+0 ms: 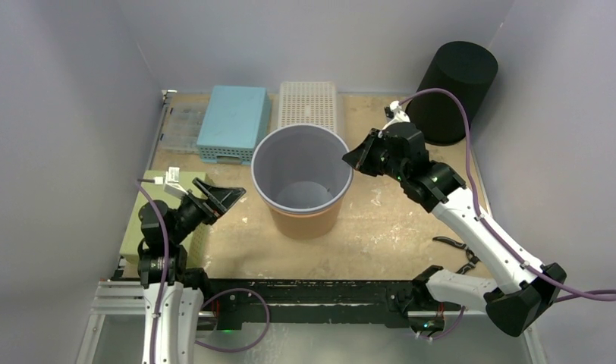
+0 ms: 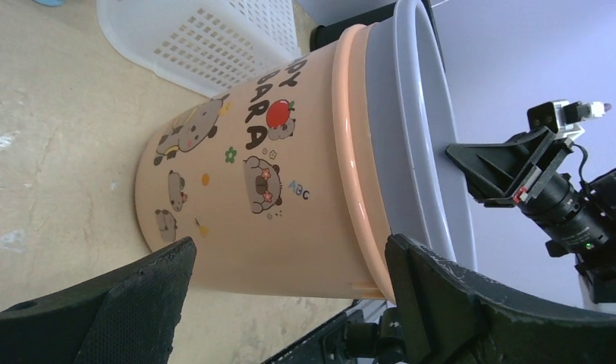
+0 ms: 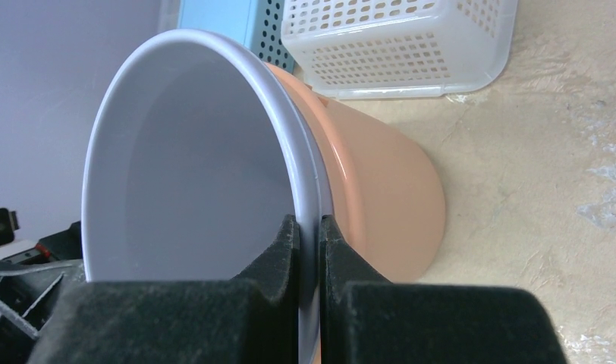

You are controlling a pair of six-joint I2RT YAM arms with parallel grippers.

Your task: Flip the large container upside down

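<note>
Centrally in the top view, upright on the table (image 1: 396, 227), mouth up: large container (image 1: 309, 222); clamped on its right rim, jaws together over the wall: right gripper (image 1: 350, 158); spread wide at lower left, near its peach side: left gripper (image 1: 227, 199); along the upper frame: blue box (image 1: 233, 121), white basket (image 1: 309, 105), black bin (image 1: 457, 91).

One large container (image 1: 305, 216); behind it, one white perforated basket (image 1: 309, 106) and one blue bin (image 1: 233, 121); to its back right, one black cylinder (image 1: 457, 87); to its left, one pale green box (image 1: 132, 233); flanking it, two grippers, the left gripper (image 1: 227, 199) and the right gripper (image 1: 347, 158).
</note>
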